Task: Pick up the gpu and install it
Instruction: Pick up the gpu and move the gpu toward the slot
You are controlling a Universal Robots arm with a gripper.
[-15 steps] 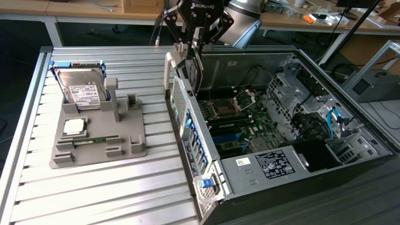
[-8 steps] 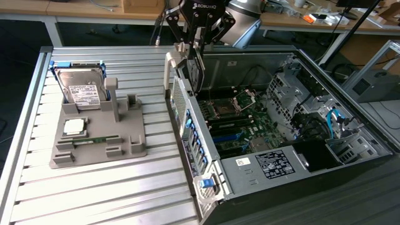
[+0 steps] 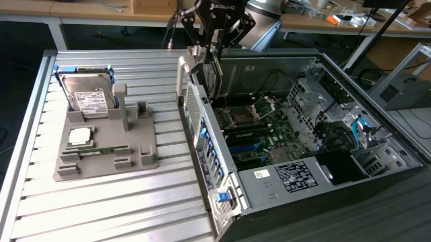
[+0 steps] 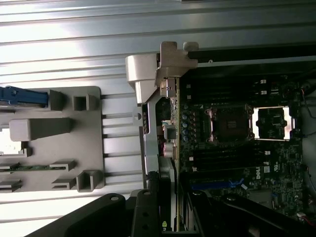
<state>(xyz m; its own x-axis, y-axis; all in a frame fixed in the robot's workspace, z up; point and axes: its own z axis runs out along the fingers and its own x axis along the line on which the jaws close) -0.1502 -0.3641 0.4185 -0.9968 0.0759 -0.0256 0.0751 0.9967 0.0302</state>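
Gripping the graphics card [image 3: 213, 75] by its upper edge, my claw [image 3: 211, 50] is partly closed, with a finger pressed on each face of the board. The card hangs upright, edge down, over the open computer case [image 3: 377, 136]. In the exterior view that puts it at twelve o'clock, just inside the case's perforated back wall [image 3: 195, 116]. Below it lies the motherboard [image 3: 259, 136]; I cannot tell whether the card's lower edge touches a slot. From my wrist the card shows edge-on, with its silver bracket [image 4: 146, 138] beside the back wall.

At nine o'clock from the case, well apart from me, a grey holder [image 3: 108, 164] lies on the slatted table [image 3: 101, 206]. It carries a hard drive [image 3: 91, 98] at its twelve o'clock end. A square chip [image 3: 81, 135] and a memory stick [image 3: 101, 150] sit toward six.
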